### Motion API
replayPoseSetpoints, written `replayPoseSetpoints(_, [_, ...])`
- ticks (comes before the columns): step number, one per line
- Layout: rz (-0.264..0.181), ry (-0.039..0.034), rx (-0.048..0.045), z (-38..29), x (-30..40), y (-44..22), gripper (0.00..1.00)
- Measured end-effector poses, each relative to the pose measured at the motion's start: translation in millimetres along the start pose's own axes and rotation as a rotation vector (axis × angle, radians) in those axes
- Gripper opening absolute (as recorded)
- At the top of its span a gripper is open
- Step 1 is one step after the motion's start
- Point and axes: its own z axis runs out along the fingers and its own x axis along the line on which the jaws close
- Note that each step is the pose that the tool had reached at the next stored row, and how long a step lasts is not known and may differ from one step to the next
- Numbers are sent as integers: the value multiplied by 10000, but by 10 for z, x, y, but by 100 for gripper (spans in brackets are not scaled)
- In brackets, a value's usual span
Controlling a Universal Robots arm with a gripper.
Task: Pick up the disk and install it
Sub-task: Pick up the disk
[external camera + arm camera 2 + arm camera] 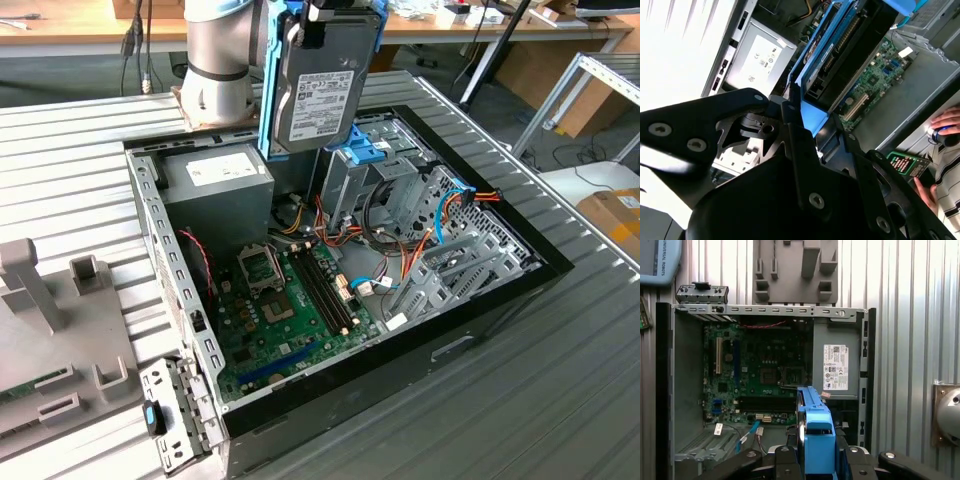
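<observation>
The black gripper [335,18] clamps the dark rectangular blue-railed disk [318,95] upright above the open black metal computer case [470,345].

We see the disk [320,95] hanging upright in the air above the open computer case [470,345], its grey labelled face toward the exterior view. Bright blue rails [267,90] line its long edges. Both wrist views show the disk [857,42] [817,440] edge-on.

disk [318,95] above computer case [420,365], computer case on table [560,400]
</observation>
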Motion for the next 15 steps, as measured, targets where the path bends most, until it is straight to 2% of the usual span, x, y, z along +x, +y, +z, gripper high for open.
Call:
replayPoseSetpoints(3, [1,-1,1,-1,144,-11,36])
replayPoseSetpoints(9, [0,-1,0,-3,311,-17,36])
replayPoseSetpoints(15, [2,-1,1,-3,382,-16,36])
